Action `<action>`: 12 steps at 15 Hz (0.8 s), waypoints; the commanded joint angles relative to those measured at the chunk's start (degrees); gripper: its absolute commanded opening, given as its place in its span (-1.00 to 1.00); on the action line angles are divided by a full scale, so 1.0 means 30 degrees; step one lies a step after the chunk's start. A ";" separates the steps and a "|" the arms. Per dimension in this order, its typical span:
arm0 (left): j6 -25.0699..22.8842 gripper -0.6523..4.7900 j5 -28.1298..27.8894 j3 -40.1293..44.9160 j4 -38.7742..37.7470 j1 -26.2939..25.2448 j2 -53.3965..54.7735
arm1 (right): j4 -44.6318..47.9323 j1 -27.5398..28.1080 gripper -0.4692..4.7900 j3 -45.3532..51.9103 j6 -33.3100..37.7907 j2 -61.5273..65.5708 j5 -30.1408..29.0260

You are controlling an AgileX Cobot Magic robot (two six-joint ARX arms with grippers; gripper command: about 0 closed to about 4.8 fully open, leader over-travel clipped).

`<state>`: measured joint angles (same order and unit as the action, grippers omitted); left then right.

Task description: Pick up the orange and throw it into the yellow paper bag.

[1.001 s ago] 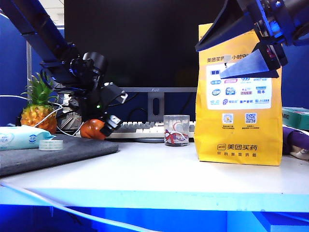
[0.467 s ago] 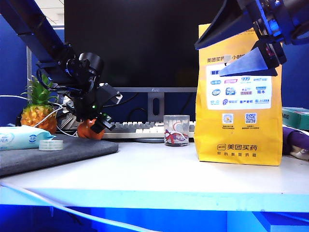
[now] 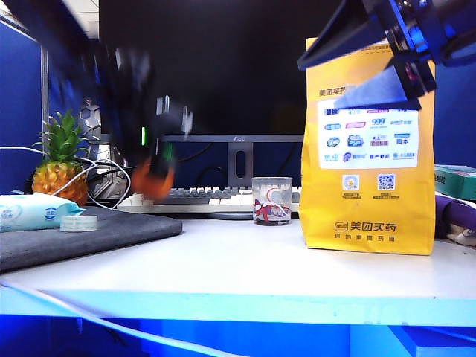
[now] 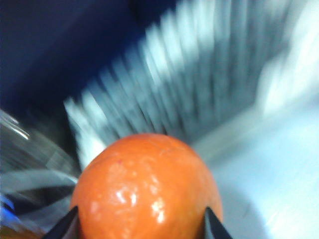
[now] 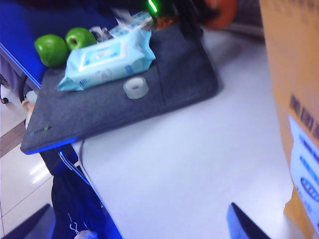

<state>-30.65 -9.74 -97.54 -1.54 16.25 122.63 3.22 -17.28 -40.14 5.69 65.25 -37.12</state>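
The left gripper (image 4: 139, 226) is clamped on the orange (image 4: 145, 191), lifted off the worktop (image 3: 245, 260) well left of the yellow paper bag (image 3: 368, 149) — carry and drop remain — while the right gripper (image 3: 372, 56) hangs spread wide at the bag's top.

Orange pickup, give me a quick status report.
Left gripper shut on orange, lifted off the grey mat. Right gripper open, high beside yellow paper bag. Glass cup stands between.

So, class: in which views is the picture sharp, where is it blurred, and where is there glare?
Exterior view: left pincer and orange smeared by motion; bag and glass sharp. Left wrist view: background streaked, orange fairly clear, with white highlights on its skin. Right wrist view: mild blur; wipes pack and green fruits readable, the right pincer's dark tip at the edge.
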 commanded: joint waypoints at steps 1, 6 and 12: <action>0.3337 -0.37 0.6841 -0.0117 -0.3220 0.0007 -0.4364 | -0.0284 0.0000 1.00 -0.1785 -0.0044 -0.0262 -0.0423; 0.3366 -0.44 1.6946 -0.0117 -0.6564 0.0066 -0.9595 | -0.7366 0.0146 1.00 -0.8160 -0.3024 -0.2397 0.1027; 0.3271 -0.44 2.3715 -0.0102 -0.5217 0.0758 -1.0032 | -1.2750 0.0270 1.00 -1.0258 -0.4080 -0.7169 0.4845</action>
<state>-20.91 60.88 -97.69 -20.14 17.72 92.38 -33.17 -16.47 -70.67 -6.33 45.04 -24.62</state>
